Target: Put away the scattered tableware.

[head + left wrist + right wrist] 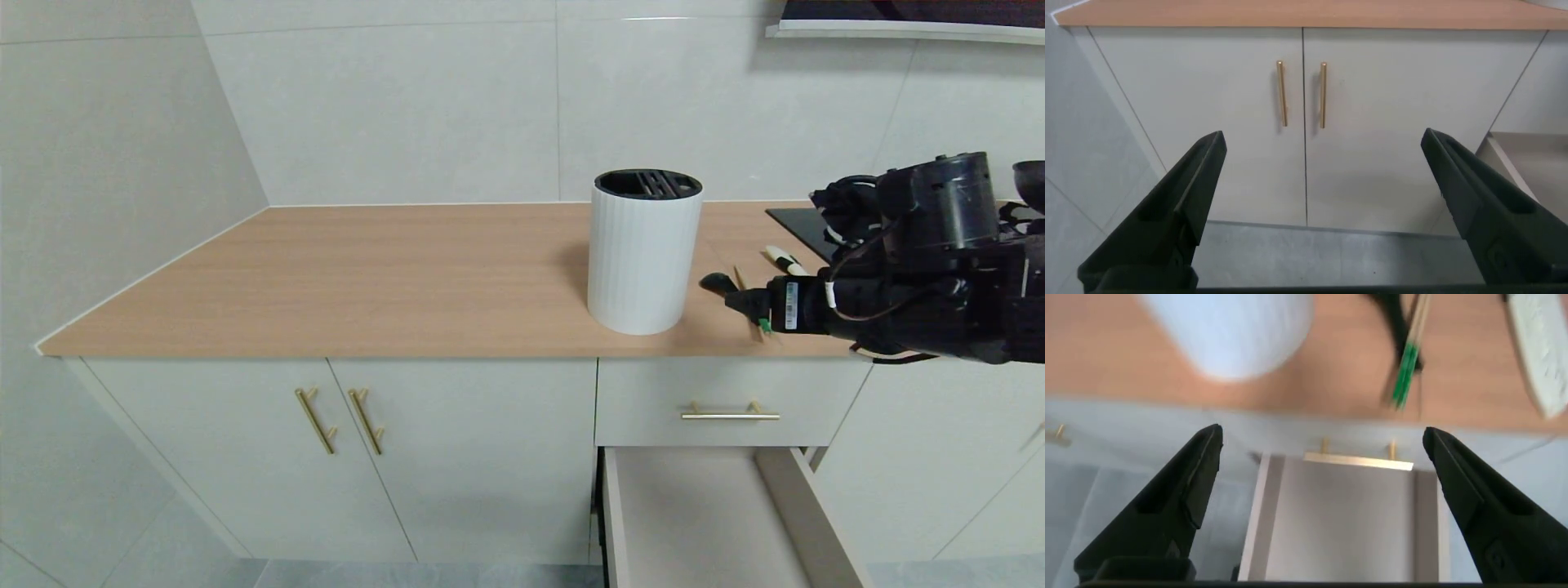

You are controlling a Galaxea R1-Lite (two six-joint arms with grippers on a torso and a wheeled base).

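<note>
Facing cabinet doors (1388,122), left pincer (1322,137) spread | right pincer (1321,434) spread above open drawer (1347,514), chopsticks (1404,367) nearby

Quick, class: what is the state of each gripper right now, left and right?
Left gripper: open, holding nothing.
Right gripper: open, holding nothing.

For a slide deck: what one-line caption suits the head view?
Right pincer by chopsticks and white utensil holder on the wooden counter; drawer open below.
</note>
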